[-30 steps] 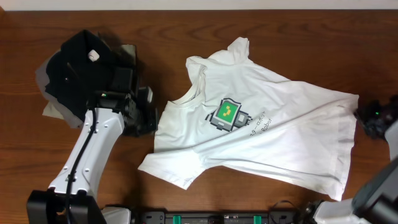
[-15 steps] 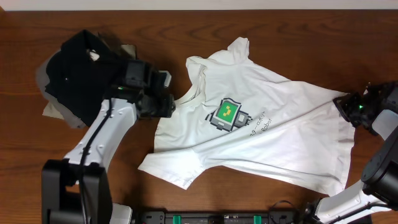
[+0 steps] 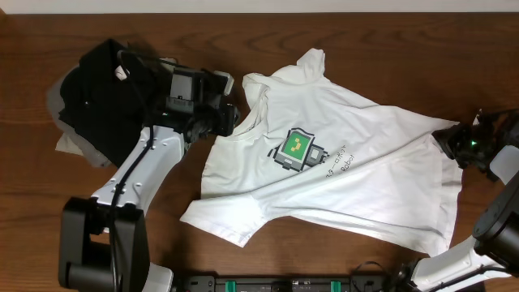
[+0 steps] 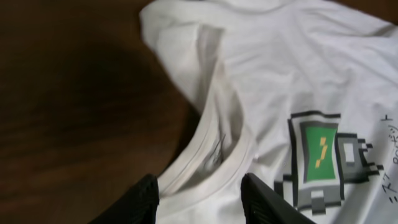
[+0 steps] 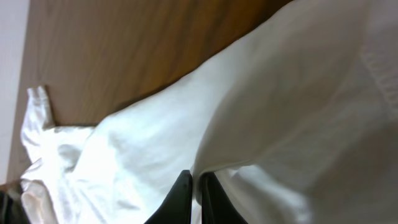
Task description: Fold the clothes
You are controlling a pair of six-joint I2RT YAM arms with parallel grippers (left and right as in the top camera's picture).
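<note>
Fold in progress: a white T-shirt [image 3: 340, 170] lies spread, print up, across the middle of the wooden tabletop [image 3: 389, 49]. The left hand [image 3: 220, 122] hovers at its collar [image 4: 205, 168] on the left, fingers [image 4: 146, 200] parted either side of the neckband, gripping nothing. At the right edge, the right hand [image 3: 448, 144] is clenched on the shirt's hem. A black folded garment [image 3: 97, 97] sits far left.

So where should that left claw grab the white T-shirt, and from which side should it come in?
Probably the ribbed collar of the white T-shirt, approached from the table beyond the neck opening. That band is thick and curls slightly up off the wood, and the left gripper has its open jaws either side of it.
</note>
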